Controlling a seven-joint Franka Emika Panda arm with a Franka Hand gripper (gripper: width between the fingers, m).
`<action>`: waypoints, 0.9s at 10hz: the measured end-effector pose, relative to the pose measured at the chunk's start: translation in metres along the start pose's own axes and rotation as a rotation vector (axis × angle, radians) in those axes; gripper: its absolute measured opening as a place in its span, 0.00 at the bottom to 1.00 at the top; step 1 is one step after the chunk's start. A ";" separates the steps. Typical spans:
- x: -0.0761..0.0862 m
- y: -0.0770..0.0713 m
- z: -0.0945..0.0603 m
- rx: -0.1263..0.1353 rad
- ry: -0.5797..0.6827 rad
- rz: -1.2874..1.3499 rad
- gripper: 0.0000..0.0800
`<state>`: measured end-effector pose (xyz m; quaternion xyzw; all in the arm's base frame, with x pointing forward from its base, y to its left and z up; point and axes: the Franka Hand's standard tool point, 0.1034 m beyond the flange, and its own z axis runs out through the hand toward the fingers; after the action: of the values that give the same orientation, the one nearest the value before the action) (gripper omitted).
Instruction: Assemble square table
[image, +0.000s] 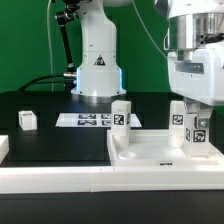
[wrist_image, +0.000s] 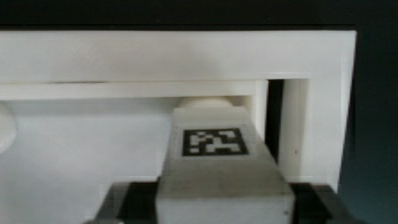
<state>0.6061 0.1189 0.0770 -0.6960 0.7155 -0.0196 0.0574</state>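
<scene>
Running along the near edge of the exterior view: long white border rail (image: 60, 182), lying flat on the black table (image: 50, 135). Sitting just behind it and taking up the exterior view's right half: square slab (image: 160, 152) of the table, white, raised rim facing up.

Hanging over the slab's right side: gripper (image: 197, 112), pointing straight down. Clamping the held leg (image: 198, 130), a short white block, tag facing the exterior camera. Standing part-way open, jaws pressing on the block's two opposite sides. Showing in the wrist view as dark fingers (wrist_image: 128, 205) flanking the same held leg (wrist_image: 217, 150), tag up towards the lens. Pointing the block's far end down into an inside corner of the slab (wrist_image: 107, 85), close against the raised rim. Not telling from either view whether the end is touching the slab.

Standing upright just beside the held leg, on its exterior-view left: second leg (image: 177, 114), tag showing. Standing upright at the slab's far-left corner: third leg (image: 121, 114), tag facing forward. Lying loose on the black table, well apart, at the exterior view's left: fourth leg (image: 26, 120).

Lying flat behind the slab: marker board (image: 88, 120). Standing behind that: arm base (image: 98, 60).
</scene>
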 end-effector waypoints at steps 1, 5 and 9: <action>0.000 0.000 0.000 0.001 -0.004 0.086 0.36; -0.001 -0.001 0.001 0.005 -0.029 0.338 0.36; 0.000 0.001 0.002 -0.007 -0.029 0.199 0.63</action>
<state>0.6051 0.1191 0.0752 -0.6219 0.7802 -0.0014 0.0669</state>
